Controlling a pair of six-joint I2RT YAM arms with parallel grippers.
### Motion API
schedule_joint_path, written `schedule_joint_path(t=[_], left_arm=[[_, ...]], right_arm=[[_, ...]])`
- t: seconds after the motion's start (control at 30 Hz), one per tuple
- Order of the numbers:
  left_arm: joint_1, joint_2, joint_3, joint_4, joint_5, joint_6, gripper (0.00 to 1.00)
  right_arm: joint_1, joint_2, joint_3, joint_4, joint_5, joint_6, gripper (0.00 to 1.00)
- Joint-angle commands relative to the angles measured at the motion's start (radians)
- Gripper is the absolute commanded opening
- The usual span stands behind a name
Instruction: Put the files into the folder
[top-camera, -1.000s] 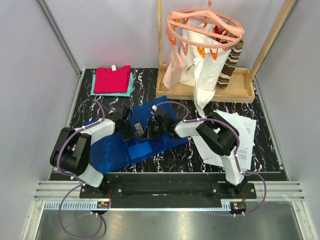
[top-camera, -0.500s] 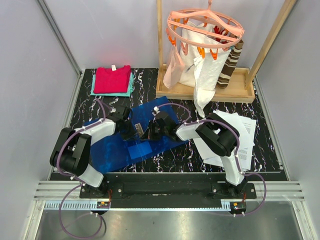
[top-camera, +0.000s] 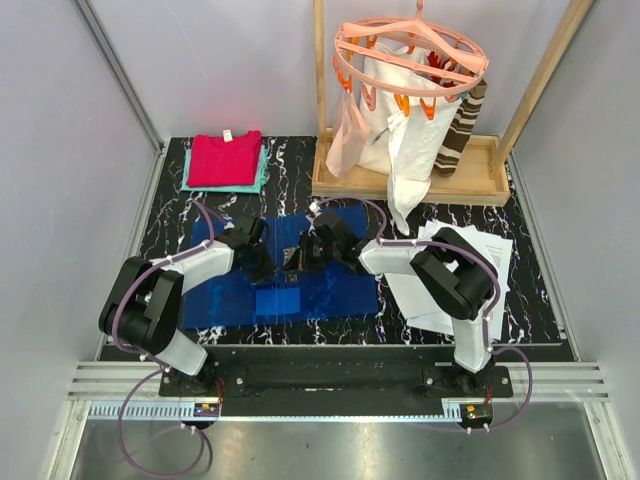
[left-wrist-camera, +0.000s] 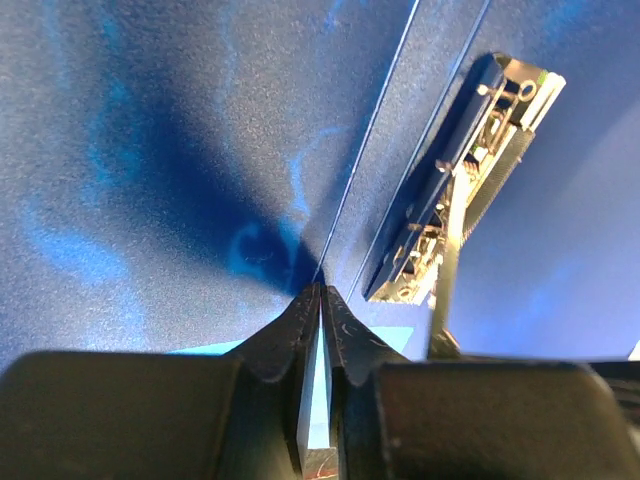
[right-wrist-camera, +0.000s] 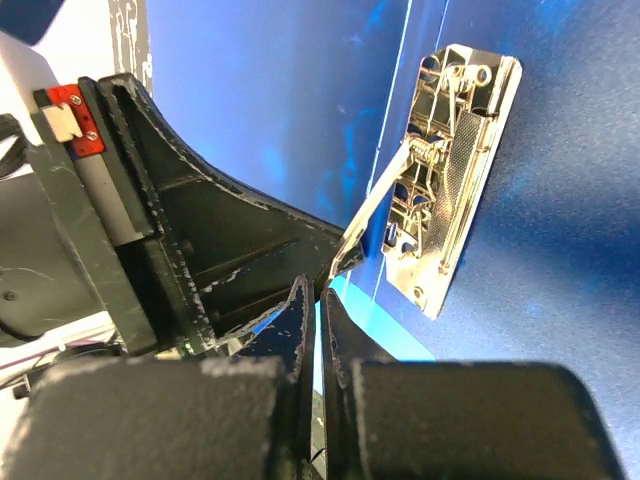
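Observation:
The royal-blue folder (top-camera: 335, 290) lies open and flat in the middle of the table, its edges about square with the table, with a pale label (top-camera: 278, 301) near its front. Its metal clip shows in the left wrist view (left-wrist-camera: 455, 190) and the right wrist view (right-wrist-camera: 450, 170). My left gripper (top-camera: 262, 268) (left-wrist-camera: 320, 290) is shut, tips down on the folder's inner face beside the spine crease. My right gripper (top-camera: 298, 258) (right-wrist-camera: 318, 288) is shut, tips raised off the folder at the free end of the clip's lifted lever, facing the left gripper. The files (top-camera: 470, 270), white printed sheets, lie fanned at the right, under my right arm.
A red cloth on a teal one (top-camera: 225, 158) lies at the back left. A wooden rack base (top-camera: 400, 185) stands at the back right, with a pink peg hanger (top-camera: 410, 50) and white garments (top-camera: 410, 140) hanging down towards the folder's far corner.
The folder has turned clockwise from a tilted lie to about square with the table. The left gripper has hardly moved and the right one has risen a little, both still shut.

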Motion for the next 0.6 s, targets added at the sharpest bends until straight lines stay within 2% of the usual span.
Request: schedule_joint_path(t=[0.0, 0.13, 0.23, 0.4, 0.5, 0.53, 0.57], left_arm=[[0.0, 0.052, -0.059, -0.066, -0.135, 0.003, 0.11], [0.0, 0.045, -0.067, -0.065, -0.133, 0.003, 0.11], [-0.002, 0.033, -0.073, -0.065, -0.139, 0.006, 0.1], [-0.002, -0.026, -0.075, -0.053, -0.115, 0.053, 0.12], [-0.002, -0.122, -0.081, -0.024, -0.075, 0.102, 0.28], [-0.003, -0.147, -0.087, -0.017, -0.076, 0.112, 0.39], [-0.002, -0.17, -0.089, -0.008, -0.075, 0.122, 0.44]], right_arm=[[-0.015, -0.021, 0.008, -0.192, 0.005, -0.016, 0.0], [-0.02, 0.019, -0.058, -0.166, 0.008, -0.007, 0.0], [-0.037, -0.001, -0.136, -0.047, -0.021, 0.01, 0.0], [-0.084, -0.044, -0.047, -0.079, -0.065, -0.064, 0.0], [-0.094, -0.055, 0.028, -0.08, -0.116, -0.079, 0.05], [-0.098, -0.044, 0.045, -0.08, -0.133, -0.075, 0.17], [-0.1, -0.04, 0.075, -0.079, -0.148, -0.072, 0.22]])
